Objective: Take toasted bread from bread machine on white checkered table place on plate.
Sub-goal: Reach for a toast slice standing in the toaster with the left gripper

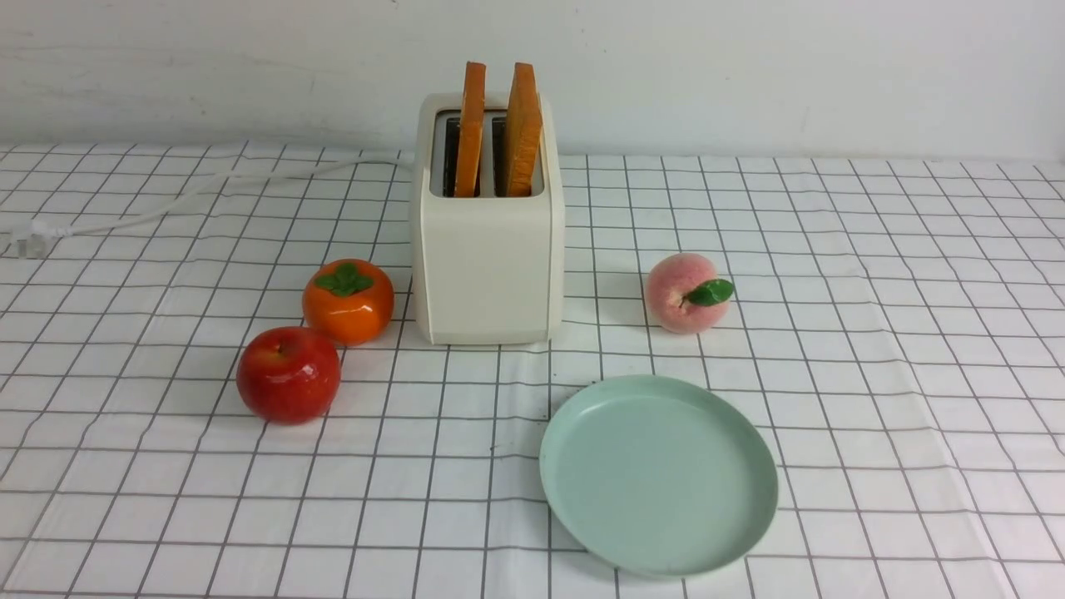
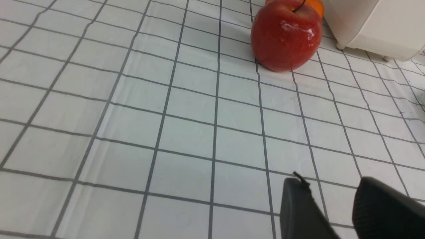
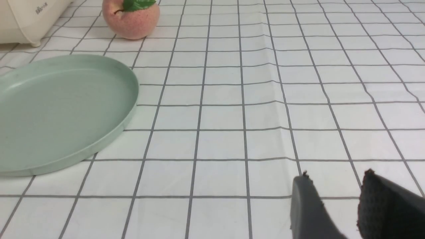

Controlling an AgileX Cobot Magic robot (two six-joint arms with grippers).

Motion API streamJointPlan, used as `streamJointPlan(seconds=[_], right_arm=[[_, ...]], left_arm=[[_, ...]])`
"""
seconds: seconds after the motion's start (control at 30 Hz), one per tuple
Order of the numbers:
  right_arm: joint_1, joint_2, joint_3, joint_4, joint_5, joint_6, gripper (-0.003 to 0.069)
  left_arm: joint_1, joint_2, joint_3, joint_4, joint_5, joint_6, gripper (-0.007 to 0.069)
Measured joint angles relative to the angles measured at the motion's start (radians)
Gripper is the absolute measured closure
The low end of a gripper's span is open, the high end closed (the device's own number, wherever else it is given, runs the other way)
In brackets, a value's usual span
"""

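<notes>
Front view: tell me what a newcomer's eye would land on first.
The cream-white bread machine stands in the middle at the back, with two slices of toasted bread sticking upright out of its slots. In front of it, to the right, lies the empty mint-green plate. Bright fruit flanks the machine: a red apple and an orange persimmon on its left, a pink peach on its right.
</notes>
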Motion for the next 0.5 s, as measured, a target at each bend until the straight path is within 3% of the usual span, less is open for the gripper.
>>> streamJointPlan(seconds=[0.33,0.47,0.5], right_arm=[[0.0,0.0,0.0,0.0,0.0,0.0,0.0419],[0.0,0.0,0.0,0.0,0.0,0.0,0.0419],[0.0,0.0,0.0,0.0,0.0,0.0,0.0419]], left_arm=[[0.0,0.0,0.0,0.003,-0.008,0.005,0.0386],[0.0,0.0,0.0,-0.132,-0.112,-0.089,0.0386],[0.0,0.0,0.0,-0.248,-0.165,-0.162,0.0386]])
